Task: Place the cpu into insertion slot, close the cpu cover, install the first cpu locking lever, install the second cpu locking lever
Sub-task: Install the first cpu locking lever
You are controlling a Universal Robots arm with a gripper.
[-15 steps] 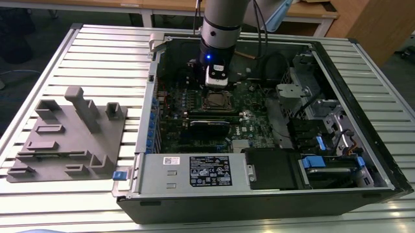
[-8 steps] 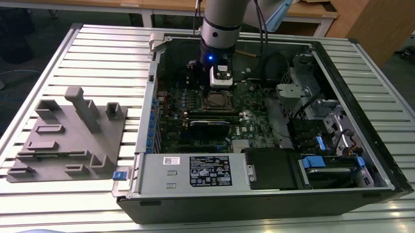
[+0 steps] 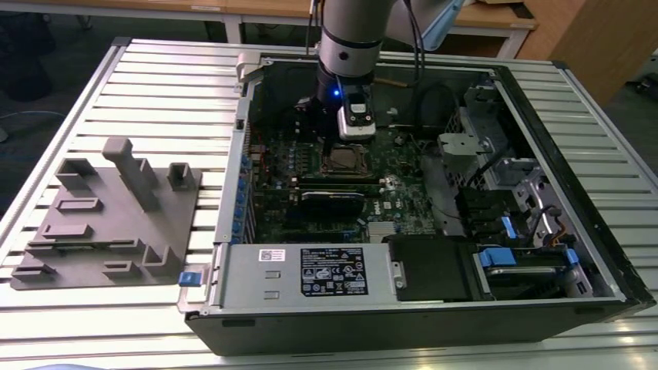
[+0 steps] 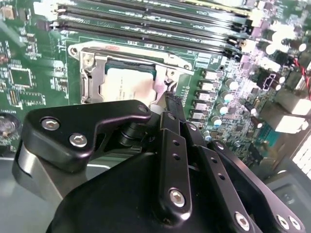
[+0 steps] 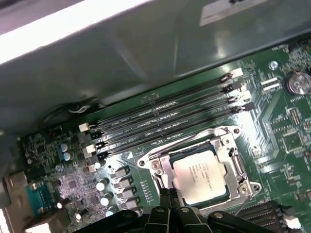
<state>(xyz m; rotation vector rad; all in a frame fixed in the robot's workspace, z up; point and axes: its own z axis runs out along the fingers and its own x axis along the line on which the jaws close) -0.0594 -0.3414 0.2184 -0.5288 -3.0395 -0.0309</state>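
CPU [image 5: 200,175] sits flat in the insertion slot [image 5: 165,170], and my gripper [image 5: 167,194] has its two black fingertips pressed together, holding nothing, right at the slot's edge beside the chip. In the second wrist view I see those closed fingers [image 4: 174,104] touching down at the corner of the socket, next to the CPU's pale metal top. Around the chip lies the cpu cover [image 5: 232,165], a silver frame folded down over the chip's edges with the middle left showing. Beyond the socket run the long black memory slots [image 5: 165,114] on the green motherboard [image 5: 286,141]. From the exterior view, I see the arm [image 3: 350,46] reaching down into the open computer case [image 3: 575,193], which lies on a slatted table [image 3: 154,85]. A grey fixture block [image 3: 108,223] rests well apart, on the exterior view's left.
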